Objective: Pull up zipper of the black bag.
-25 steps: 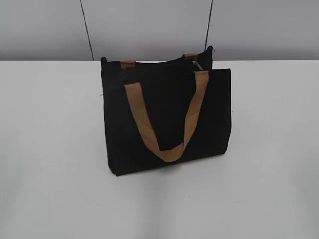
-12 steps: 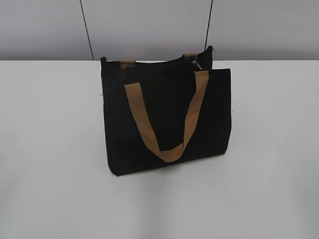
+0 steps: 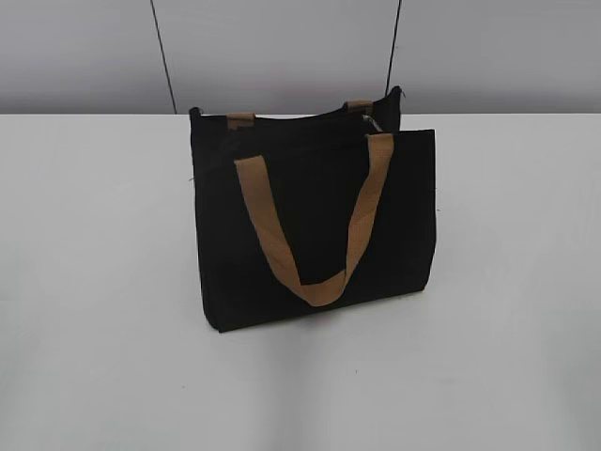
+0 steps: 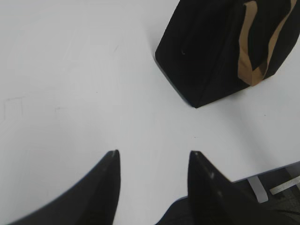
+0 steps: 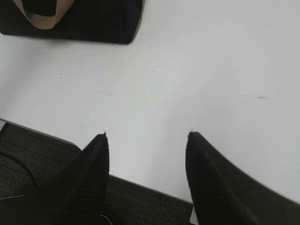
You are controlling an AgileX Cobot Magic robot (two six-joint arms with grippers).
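Note:
The black bag [image 3: 315, 225] stands upright on the white table [image 3: 94, 282], its tan strap handle [image 3: 315, 282] hanging down the front. A small silver zipper slider [image 3: 374, 124] shows at the right end of the bag's top edge. The bag also shows in the left wrist view [image 4: 220, 51] at the top right and in the right wrist view [image 5: 93, 21] at the top left. My left gripper [image 4: 153, 152] is open and empty above bare table, well short of the bag. My right gripper [image 5: 147, 135] is open and empty over the table's near edge. Neither gripper shows in the exterior view.
A grey panelled wall [image 3: 282, 47] stands behind the table. The table's front edge [image 5: 140, 185] and dark floor below it show in the right wrist view. The table edge also shows in the left wrist view [image 4: 276, 166] at the lower right.

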